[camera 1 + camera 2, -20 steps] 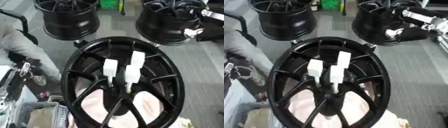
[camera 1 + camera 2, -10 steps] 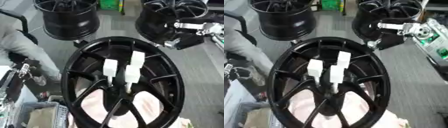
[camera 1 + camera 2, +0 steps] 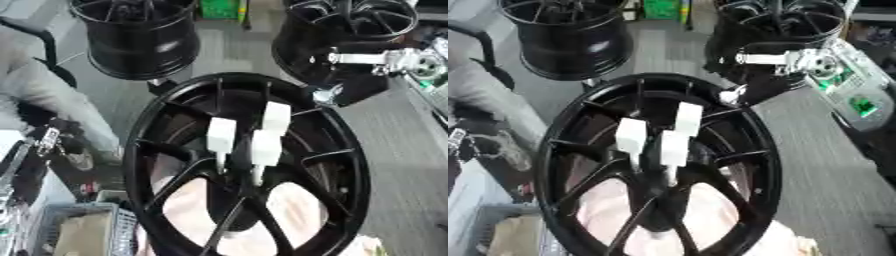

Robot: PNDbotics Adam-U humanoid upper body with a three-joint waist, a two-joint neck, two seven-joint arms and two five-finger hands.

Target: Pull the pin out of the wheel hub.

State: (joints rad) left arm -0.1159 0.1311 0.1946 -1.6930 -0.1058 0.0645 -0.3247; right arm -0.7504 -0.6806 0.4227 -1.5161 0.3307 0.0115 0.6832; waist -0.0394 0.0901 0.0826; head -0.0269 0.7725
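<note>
Left eye view: black wheel hub [image 3: 249, 165] lies near centre; three white-handled pins [image 3: 220, 136] stand upright in its middle. Right hand [image 3: 328, 92] hangs at the hub's far right rim; finger state cannot be told.

Right eye view: right arm [image 3: 785, 59] enters from far right. Left hand visible at far left edge.

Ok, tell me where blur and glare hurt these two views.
Left eye view: the right hand and its silver arm are smeared, while the white pins in the wheel hub stay fairly crisp; a glare patch sits on the far left wheel. Right eye view: same smear on that arm, and the lower edge is soft.
</note>
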